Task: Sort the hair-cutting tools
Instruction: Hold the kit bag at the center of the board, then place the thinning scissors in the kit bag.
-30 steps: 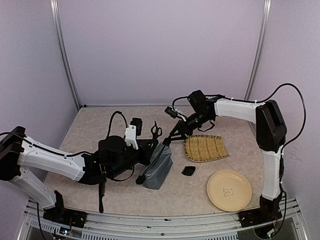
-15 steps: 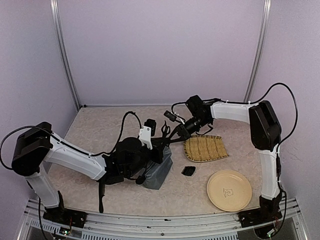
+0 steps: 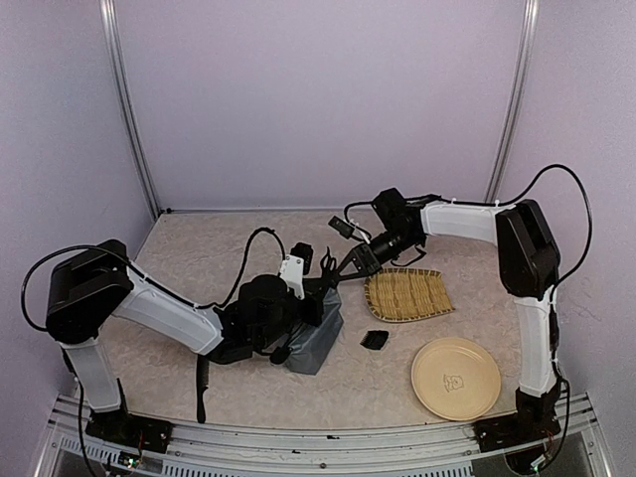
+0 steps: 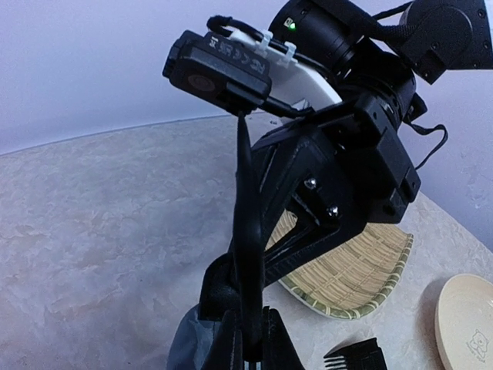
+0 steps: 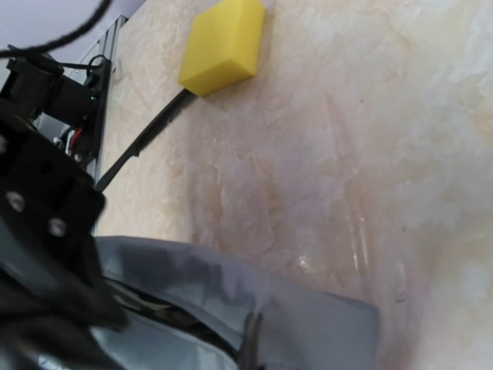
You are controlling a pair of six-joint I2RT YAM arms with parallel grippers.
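Observation:
My left gripper (image 4: 253,348) is shut on a pair of black-handled scissors (image 4: 246,223), which stand upright and edge-on just above the grey-blue pouch (image 4: 189,347). In the top view the scissors (image 3: 325,264) rise from that gripper (image 3: 319,283) over the pouch (image 3: 320,336). My right gripper (image 3: 344,271) reaches in from the right and is shut on the pouch's upper rim (image 5: 308,324), whose mouth gapes open. A black clipper guard (image 3: 375,340) lies right of the pouch. The long black comb (image 3: 202,383) lies at the front left.
A woven bamboo tray (image 3: 409,295) lies right of the pouch, with a round cream plate (image 3: 455,379) in front of it. A yellow sponge (image 5: 223,42) rests on the table beyond the pouch in the right wrist view. The two grippers crowd together over the pouch.
My left gripper has carried the scissors down and a little rightward above the pouch. The right gripper has shut on the pouch's rim.

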